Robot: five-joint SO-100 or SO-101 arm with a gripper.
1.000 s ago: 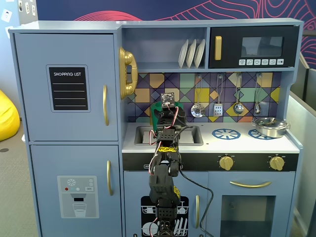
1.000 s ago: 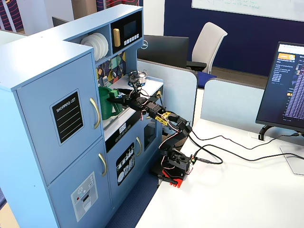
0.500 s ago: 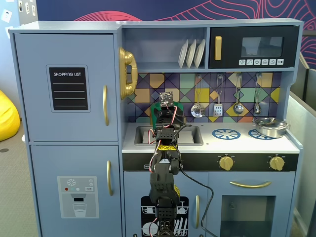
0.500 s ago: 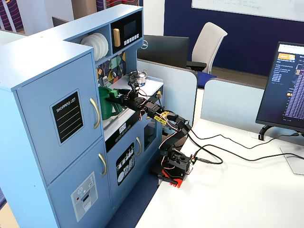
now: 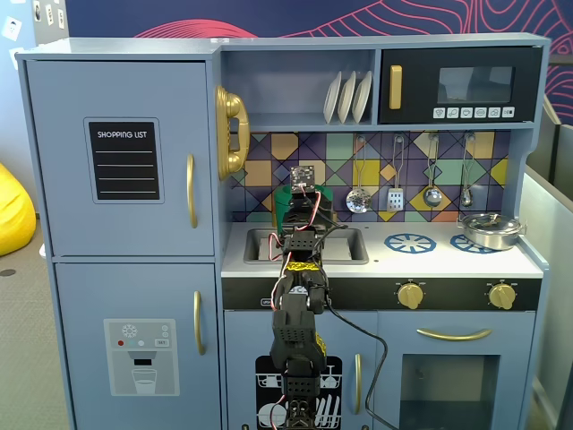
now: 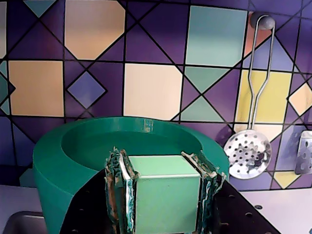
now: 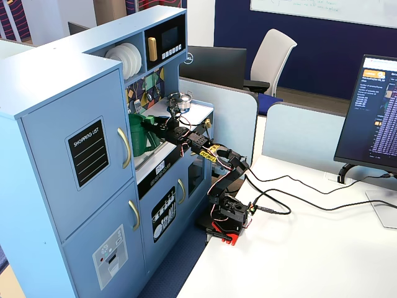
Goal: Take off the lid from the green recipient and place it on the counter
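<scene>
The green recipient point(image 6: 51, 187) stands at the back of the white counter point(image 5: 430, 261), behind the sink, against the tiled wall. Its round lid point(image 6: 146, 139), dished with a raised rim, sits on top. My gripper point(image 6: 163, 162) is shut on a light green block point(image 6: 165, 200) at the near side of the lid's rim. I cannot tell whether that block belongs to the lid or to the wall below. In a fixed view from the side, the arm reaches over the sink and the gripper point(image 7: 152, 128) meets the recipient point(image 7: 137, 134) near its top. From the front, the arm hides most of the recipient point(image 5: 324, 193).
The recessed sink point(image 5: 345, 245) lies right under my wrist. A silver pot point(image 5: 491, 230) stands on the far right burner. Utensils hang on the tiled wall, a slotted spoon point(image 6: 247, 153) nearest the lid. A shelf with plates point(image 5: 347, 97) overhangs the counter.
The arm has stretched slightly farther toward the recipient, its elbow shifting toward the kitchen. The recipient and lid have not visibly moved.
</scene>
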